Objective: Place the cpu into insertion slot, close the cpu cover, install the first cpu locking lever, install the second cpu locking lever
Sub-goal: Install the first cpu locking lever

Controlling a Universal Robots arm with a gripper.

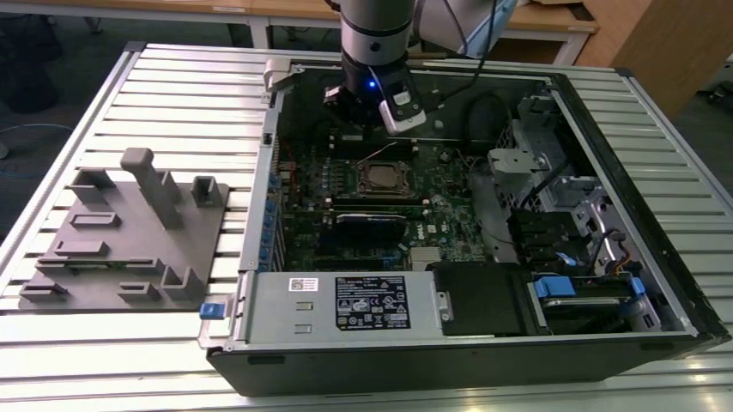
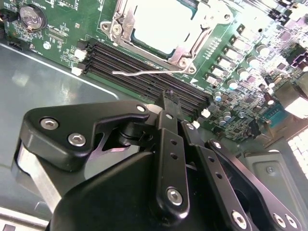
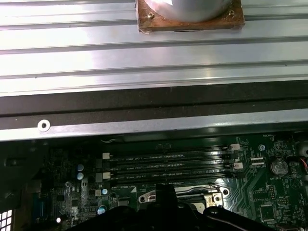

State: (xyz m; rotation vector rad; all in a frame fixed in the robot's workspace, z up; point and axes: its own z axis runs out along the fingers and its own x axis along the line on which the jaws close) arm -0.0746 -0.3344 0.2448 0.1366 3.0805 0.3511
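The cpu [image 2: 161, 21] lies with its dull silver face up in the insertion slot [image 1: 384, 178] on the green board. The silvery cpu cover [image 2: 188, 44] lies down flat around it. One thin wire locking lever [image 2: 144, 72] sticks out free along the far side of the socket in the exterior view, over the black memory slots. My gripper [image 2: 168, 96] hovers just beside that lever, above the memory slots, with its black fingers [image 2: 169, 139] together and nothing between them. In the exterior view the gripper [image 1: 357, 129] hangs a little behind the socket. In the first wrist view the fingertip [image 3: 166, 192] is in front of the socket's edge [image 3: 211, 196].
The open computer case [image 1: 596, 112] walls in the board. Drive bays and cables [image 1: 572, 215] sit at the exterior view's right, and the power supply [image 1: 343, 300] at the front. A grey fixture block [image 1: 126, 232] stands on the slatted table [image 1: 172, 77] at the exterior view's left.
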